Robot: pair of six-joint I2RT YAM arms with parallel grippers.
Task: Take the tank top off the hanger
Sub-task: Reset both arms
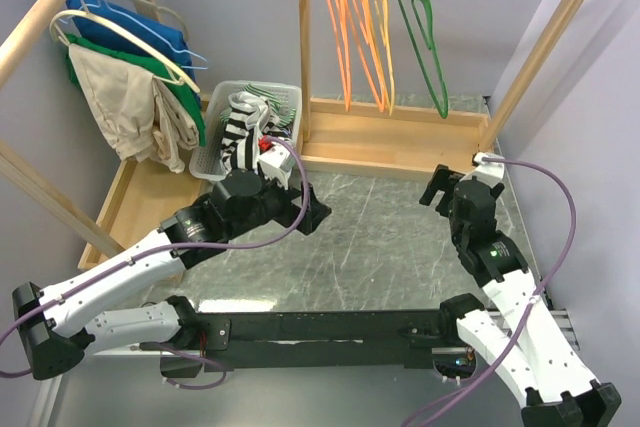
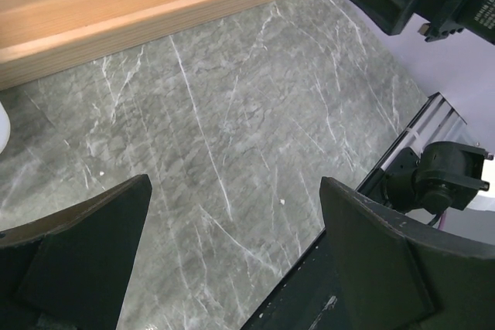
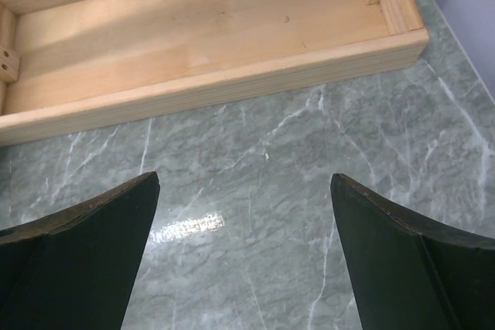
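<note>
Left end effector (image 2: 233, 187), right end effector (image 3: 244, 183) hanging wide open, empty. You're wanting one steadying hanger (image 1: 130, 41), other slipping tank top (image 1: 120, 97) straps off.

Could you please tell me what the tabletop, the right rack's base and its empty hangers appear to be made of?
The tabletop looks like grey-green marble or a marble-print laminate: white veins, glossy glare. The rack base appears to be pale unpainted wood with visible grain. The hangers look like thin coloured plastic or coated wire; too small to tell.
</note>
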